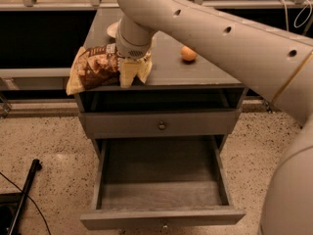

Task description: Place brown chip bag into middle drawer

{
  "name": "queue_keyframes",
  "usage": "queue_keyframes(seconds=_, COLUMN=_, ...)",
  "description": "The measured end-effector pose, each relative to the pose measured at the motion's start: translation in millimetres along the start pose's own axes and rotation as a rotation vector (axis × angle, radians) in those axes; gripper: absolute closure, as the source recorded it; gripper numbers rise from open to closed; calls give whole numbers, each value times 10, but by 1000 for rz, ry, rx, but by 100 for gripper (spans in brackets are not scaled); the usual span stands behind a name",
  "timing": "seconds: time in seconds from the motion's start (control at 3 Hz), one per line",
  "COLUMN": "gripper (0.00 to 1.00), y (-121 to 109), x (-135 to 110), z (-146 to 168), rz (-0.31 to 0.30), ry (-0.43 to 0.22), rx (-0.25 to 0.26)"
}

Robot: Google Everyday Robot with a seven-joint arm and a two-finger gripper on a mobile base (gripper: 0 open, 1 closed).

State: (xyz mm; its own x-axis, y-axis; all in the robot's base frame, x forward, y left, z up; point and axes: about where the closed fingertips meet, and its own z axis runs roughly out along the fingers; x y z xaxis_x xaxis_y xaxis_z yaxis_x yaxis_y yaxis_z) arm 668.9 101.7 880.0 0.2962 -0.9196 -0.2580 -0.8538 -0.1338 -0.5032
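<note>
The brown chip bag (93,67) lies on the front left corner of the grey cabinet top (200,72), its left end hanging over the edge. My gripper (135,72) points down at the bag's right end, its cream fingers (126,75) open and touching the bag's edge by the cabinet's front edge. The middle drawer (161,218) is pulled out below, its long tray empty.
An orange ball (189,53) sits on the cabinet top to the right of the gripper. A small cream bowl (112,29) is behind my arm. The upper drawer (162,126) with a round knob is closed. A black pole (24,190) lies on the floor at left.
</note>
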Motion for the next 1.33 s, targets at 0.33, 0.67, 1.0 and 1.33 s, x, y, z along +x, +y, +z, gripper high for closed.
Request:
queue_keyframes(seconds=0.33, gripper=42, y=-98, x=-2, z=147, rz=-20, ry=-61, rx=61)
queue_keyframes(seconds=0.67, gripper=73, y=-234, x=-93, z=-43, rz=-18, ry=-204, rx=167)
queue_keyframes(seconds=1.0, gripper=96, y=-272, x=-227, z=-449, rz=-13, ry=-348, rx=231)
queue_keyframes(seconds=1.33, gripper=100, y=-99, x=-345, z=-973, rz=3, ry=-426, rx=225)
